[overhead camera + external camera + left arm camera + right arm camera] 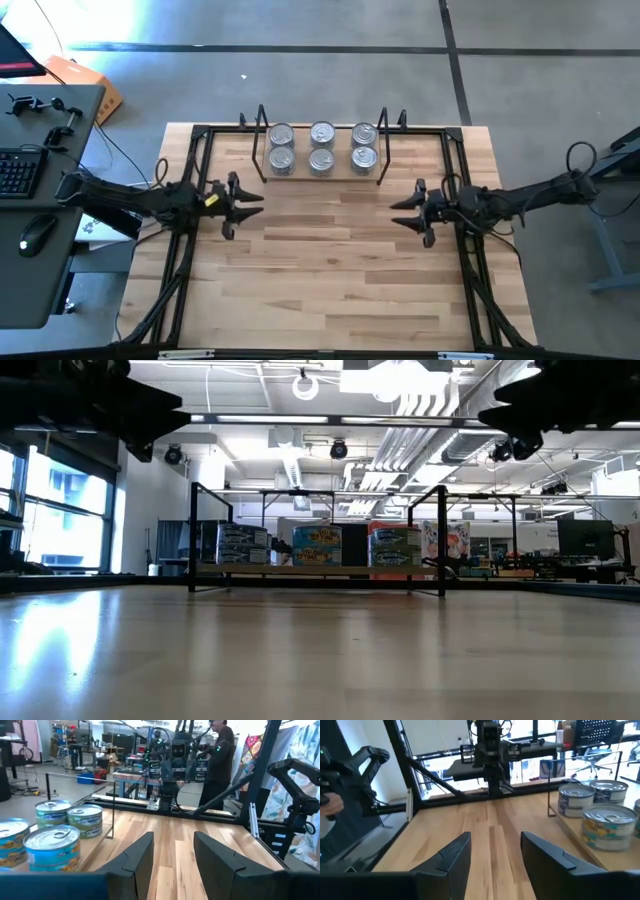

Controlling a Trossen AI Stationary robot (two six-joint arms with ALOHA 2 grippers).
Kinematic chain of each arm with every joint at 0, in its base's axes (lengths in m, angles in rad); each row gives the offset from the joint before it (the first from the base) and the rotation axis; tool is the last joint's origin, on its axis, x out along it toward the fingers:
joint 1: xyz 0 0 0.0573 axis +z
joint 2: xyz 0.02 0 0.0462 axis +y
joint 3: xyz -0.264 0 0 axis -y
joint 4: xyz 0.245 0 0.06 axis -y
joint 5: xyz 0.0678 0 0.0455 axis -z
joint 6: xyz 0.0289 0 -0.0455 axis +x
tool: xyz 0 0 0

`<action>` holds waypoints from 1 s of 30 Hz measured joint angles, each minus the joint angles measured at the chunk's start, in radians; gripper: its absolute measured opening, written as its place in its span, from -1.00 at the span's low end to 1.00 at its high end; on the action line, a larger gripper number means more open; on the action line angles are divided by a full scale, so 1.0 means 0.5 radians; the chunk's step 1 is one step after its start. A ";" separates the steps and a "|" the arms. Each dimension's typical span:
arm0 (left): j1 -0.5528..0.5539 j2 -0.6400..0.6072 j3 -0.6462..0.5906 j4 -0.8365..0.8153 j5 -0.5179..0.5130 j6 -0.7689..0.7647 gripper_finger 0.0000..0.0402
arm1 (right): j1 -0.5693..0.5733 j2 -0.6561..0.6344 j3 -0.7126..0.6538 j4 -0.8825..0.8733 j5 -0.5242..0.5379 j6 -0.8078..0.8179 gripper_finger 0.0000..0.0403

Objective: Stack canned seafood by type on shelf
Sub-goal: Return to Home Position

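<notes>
From above we see only the lids of the canned seafood [321, 133]; lower tins are hidden. Labels are unreadably small.

On the table [330, 290], the shelf [300, 177] sits at the 12 o'clock edge. The canned seafood [321, 146] stands on its board between the end uprights, in three columns at 11, 12 and 1 o'clock, each two rows deep. The left gripper [252, 205] hangs at 9 o'clock of the table's middle and the right gripper [398, 213] at 3 o'clock. They face each other, nearer than the shelf.
</notes>
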 joint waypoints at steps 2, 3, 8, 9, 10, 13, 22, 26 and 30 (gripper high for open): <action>0.003 -0.106 0.000 -0.108 -0.001 -0.019 -0.35 | 0.045 -0.076 0.000 -0.096 0.069 -0.003 -0.21; 0.003 -0.152 0.000 -0.158 -0.004 -0.022 -0.35 | 0.062 -0.108 0.000 -0.136 0.090 -0.004 -0.23; 0.003 -0.286 0.000 -0.272 -0.007 -0.037 -0.35 | 0.081 -0.220 -0.056 -0.245 0.065 -0.031 -0.41; 0.003 -0.294 0.000 -0.279 -0.008 -0.037 -0.35 | 0.066 -0.234 -0.087 -0.226 0.033 -0.007 -0.45; 0.003 -0.296 0.000 -0.286 -0.008 -0.031 -0.35 | 0.045 -0.245 -0.119 -0.195 -0.005 0.018 -0.49; 0.003 -0.295 0.000 -0.297 -0.008 -0.005 -0.35 | -0.029 -0.271 -0.228 -0.111 -0.100 0.096 -0.59; 0.002 -0.296 0.000 -0.321 -0.035 -0.003 -0.35 | -0.365 -0.450 -0.280 -0.248 -0.347 0.088 -0.73; 0.002 -0.296 0.000 -0.349 -0.113 -0.032 -0.35 | -0.479 -0.637 -0.281 -0.453 -0.360 0.097 -0.77; 0.002 -0.296 0.000 -0.355 -0.114 -0.037 -0.35 | -0.510 -0.849 -0.281 -0.665 -0.429 0.113 -0.82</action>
